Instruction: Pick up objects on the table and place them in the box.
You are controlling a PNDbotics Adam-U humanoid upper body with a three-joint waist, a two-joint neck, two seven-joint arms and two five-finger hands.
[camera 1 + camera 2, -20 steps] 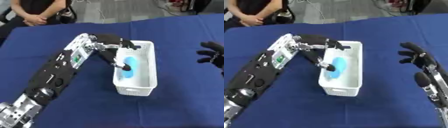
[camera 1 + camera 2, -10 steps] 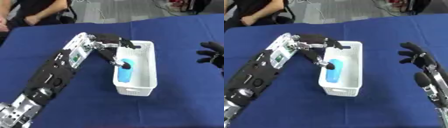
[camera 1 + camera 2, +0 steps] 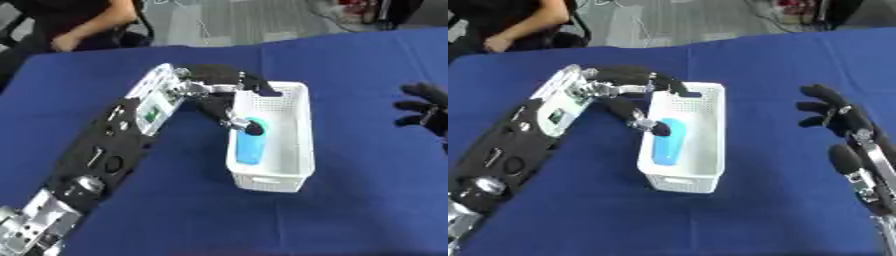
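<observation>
Left hand (image 3: 229, 95) spread over white box (image 3: 295, 165) on blue tabletop (image 3: 367, 200), fingers apart, gripping nothing. Blue object (image 3: 249, 146) lies inside box. Lift hand straight up, clear of rim. Right hand (image 3: 829, 113) idle, open.

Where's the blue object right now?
The blue object lies inside the white box, centre of the left eye view, along its left wall, just below the left robot hand.
</observation>
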